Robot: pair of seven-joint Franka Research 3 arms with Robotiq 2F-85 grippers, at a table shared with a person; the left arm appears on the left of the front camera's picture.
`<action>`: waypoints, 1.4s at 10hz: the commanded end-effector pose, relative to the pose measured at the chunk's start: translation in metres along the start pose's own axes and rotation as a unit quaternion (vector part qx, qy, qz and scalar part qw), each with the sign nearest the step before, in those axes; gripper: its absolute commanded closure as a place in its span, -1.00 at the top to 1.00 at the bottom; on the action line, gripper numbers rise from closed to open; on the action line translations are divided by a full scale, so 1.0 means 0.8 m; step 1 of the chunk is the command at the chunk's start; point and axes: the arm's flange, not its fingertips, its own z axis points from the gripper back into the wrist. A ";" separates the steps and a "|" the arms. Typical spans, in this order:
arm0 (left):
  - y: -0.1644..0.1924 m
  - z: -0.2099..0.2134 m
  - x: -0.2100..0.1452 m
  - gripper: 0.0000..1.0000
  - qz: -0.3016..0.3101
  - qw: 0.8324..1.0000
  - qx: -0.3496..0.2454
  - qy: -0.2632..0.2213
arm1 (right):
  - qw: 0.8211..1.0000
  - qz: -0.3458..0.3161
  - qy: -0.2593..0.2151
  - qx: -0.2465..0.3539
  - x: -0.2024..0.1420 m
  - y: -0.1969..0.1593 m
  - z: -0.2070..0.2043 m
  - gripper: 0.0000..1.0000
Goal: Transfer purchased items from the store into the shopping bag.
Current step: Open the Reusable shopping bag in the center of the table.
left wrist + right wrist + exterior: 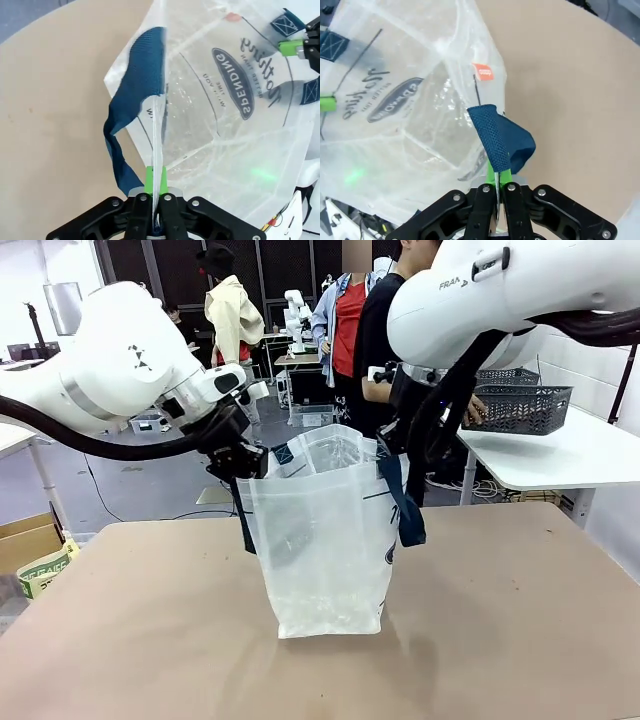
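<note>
A grey basket (520, 408) is seen on a white side table (570, 455), and a person (372, 330) is placed behind the bag (325, 540), which is stood upright in the middle of the table (520, 640). The left gripper (156, 181) is clamped on the bag's rim beside a navy strap (142, 75). The right gripper (497, 176) is clamped on the opposite rim at the other strap (497, 135).

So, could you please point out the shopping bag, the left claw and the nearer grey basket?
shopping bag (320, 540), front view, on its clear front wall.
left claw (156, 175), left wrist view, between its green fingertips.
nearer grey basket (522, 412), front view, on its lattice side wall.
</note>
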 end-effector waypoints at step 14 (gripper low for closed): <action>0.056 0.012 -0.037 -1.00 -0.030 0.997 0.072 -0.003 | 0.995 0.006 0.065 -0.070 -0.021 -0.016 0.005 -1.00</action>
